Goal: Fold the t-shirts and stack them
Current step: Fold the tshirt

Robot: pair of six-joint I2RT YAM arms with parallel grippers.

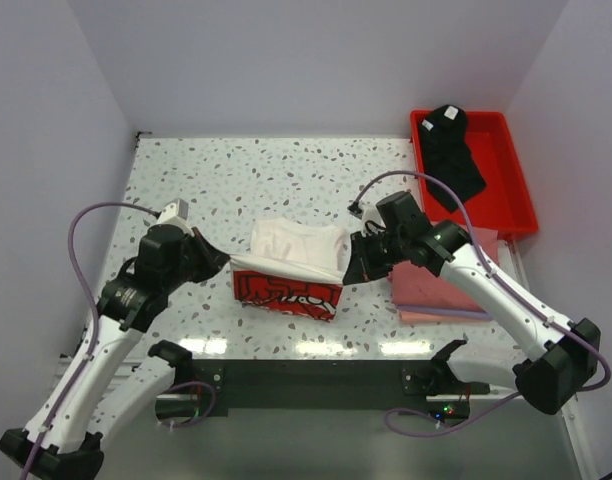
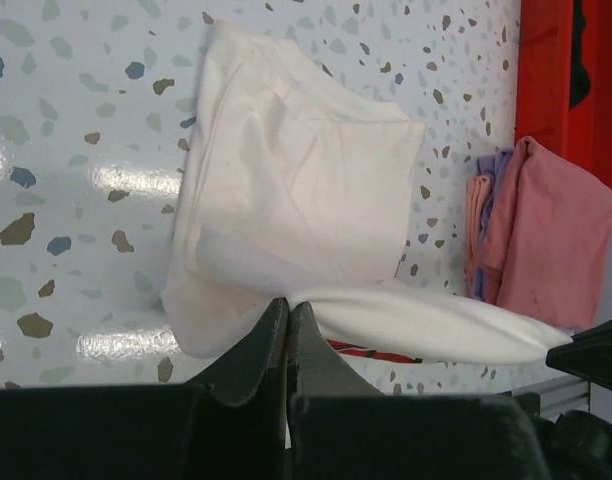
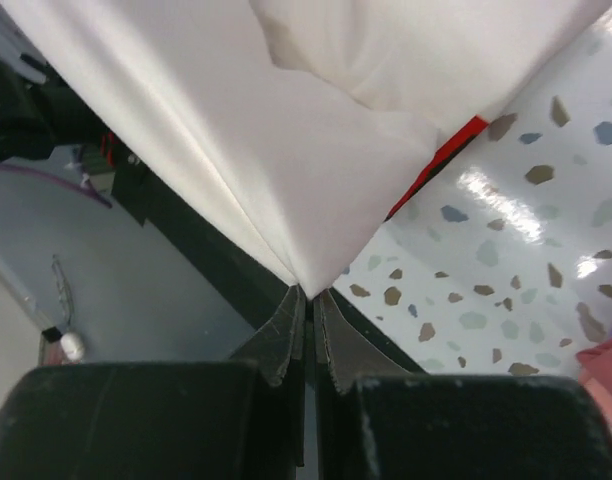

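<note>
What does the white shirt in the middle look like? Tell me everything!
The white t-shirt is soft, thin cloth with a big red print showing below its raised edge. The left gripper and right gripper each pinch one end of that edge, stretched between them. The rest lies rumpled on the speckled table.

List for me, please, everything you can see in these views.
white t-shirt: one, white with red print, table centre, one edge lifted.
folded shirts: a stack, count unclear, pink with a lilac layer, right side of table.
black shirt: one, black, bunched in the tray.
tray: one, red, far right corner.
table: one, white with speckles, under the shirts.
left fingers: two, black, shut on the white t-shirt's left end.
right fingers: two, black, shut on its right end.
</note>
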